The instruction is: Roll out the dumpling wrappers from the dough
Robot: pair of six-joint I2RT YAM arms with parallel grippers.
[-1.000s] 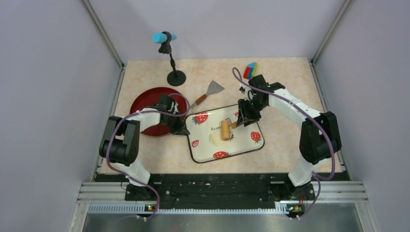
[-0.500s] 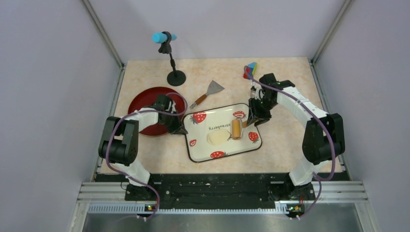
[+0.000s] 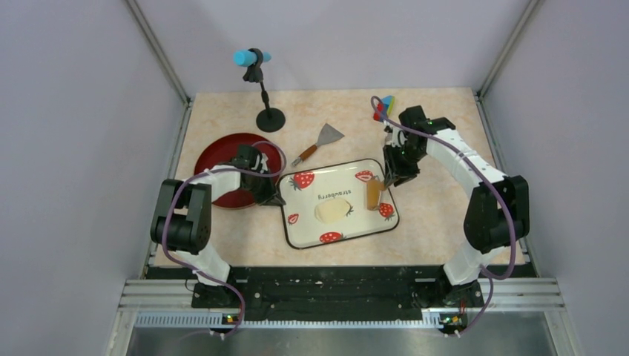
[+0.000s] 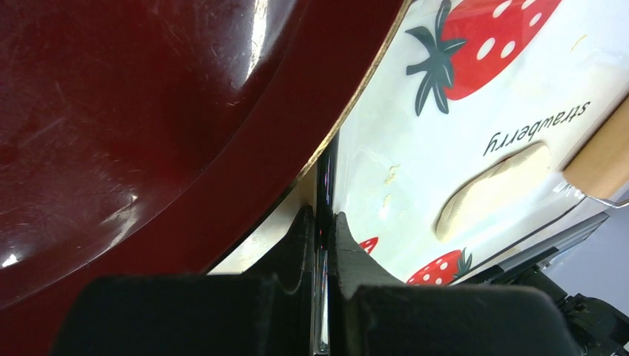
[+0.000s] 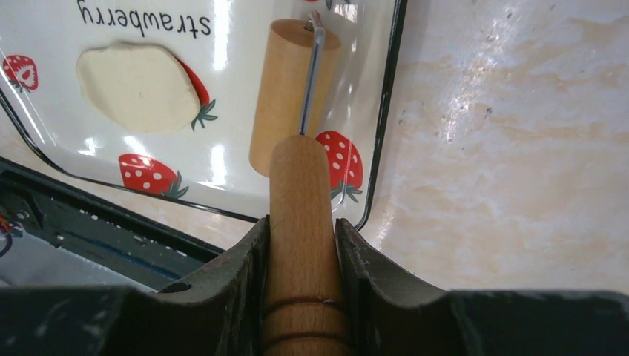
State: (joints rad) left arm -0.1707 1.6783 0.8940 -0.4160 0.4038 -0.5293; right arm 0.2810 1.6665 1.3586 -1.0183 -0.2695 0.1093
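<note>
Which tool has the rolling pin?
The right tool, shut on the rolling pin by its wooden handle; the left tool pinches the rim of the strawberry tray.

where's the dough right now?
Top view: the dough lies flat near the middle of the strawberry tray, left of and apart from the rolling pin at the tray's right end.

Two arms, left arm (image 3: 219, 178) and right arm (image 3: 461, 159): white shells, fat round black joints. Purple cables (image 3: 512, 241) looped along both. Black pincer fingers (image 5: 236, 274), thick, dull. Black bases.
</note>
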